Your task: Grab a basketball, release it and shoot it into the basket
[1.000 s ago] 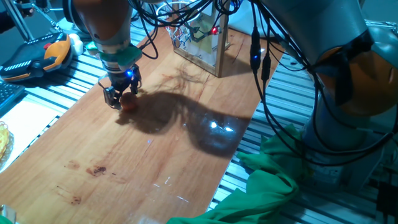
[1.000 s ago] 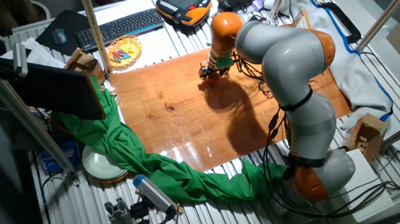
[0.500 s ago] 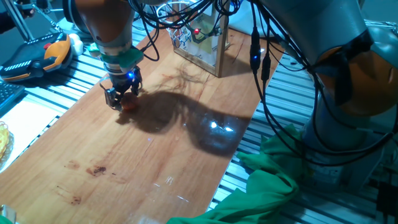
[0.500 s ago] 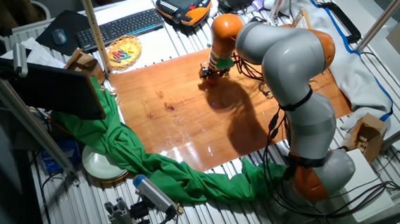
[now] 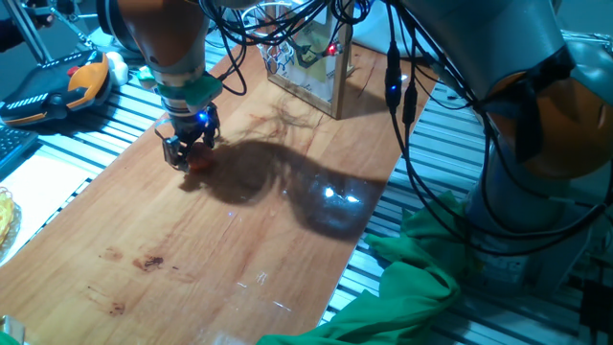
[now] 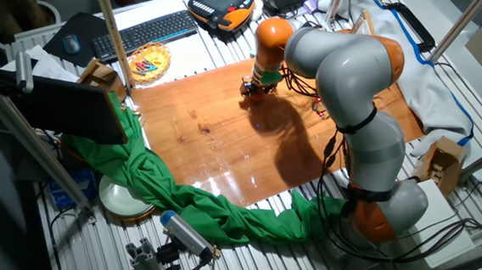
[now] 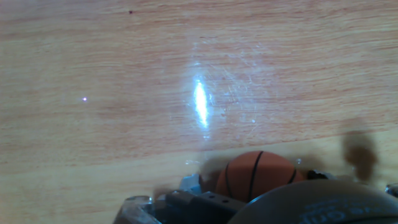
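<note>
Upper left of the tabletop: your gripper sits low so its fingers surround the basketball; basket stands apart, upper centre.

One basketball, one basket, one wooden table, one keyboard, one green cloth

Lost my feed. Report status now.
Gripper down at the board, around the basketball; grip unconfirmed. Ball on the wood. Hoop at far end, path clear.
</note>
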Available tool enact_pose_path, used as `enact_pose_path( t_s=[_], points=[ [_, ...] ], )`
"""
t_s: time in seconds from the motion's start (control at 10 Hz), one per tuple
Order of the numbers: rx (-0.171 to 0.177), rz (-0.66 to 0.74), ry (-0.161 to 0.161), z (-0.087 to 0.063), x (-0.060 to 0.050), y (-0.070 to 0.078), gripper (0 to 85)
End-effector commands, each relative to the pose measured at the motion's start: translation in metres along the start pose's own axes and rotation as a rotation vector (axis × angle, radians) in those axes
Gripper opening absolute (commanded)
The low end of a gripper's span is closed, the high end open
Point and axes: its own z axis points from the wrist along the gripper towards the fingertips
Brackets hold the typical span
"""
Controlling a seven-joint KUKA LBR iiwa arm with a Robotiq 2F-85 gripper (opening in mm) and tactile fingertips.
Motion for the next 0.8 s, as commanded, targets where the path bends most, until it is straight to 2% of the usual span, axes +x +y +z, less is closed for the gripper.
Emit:
enact_pose_path(
  t_s=[0.0,0.3,0.6,0.7],
  points=[
    [-0.001,-0.003,0.0,0.0,0.0,0.0,71.0],
    [0.001,-0.014,0.001,-0.003,0.0,0.0,56.0],
    [0.002,-0.025,0.012,-0.016,0.001,0.0,24.3],
    [0.009,-0.026,0.013,-0.022,0.001,0.001,17.0]
  ],
)
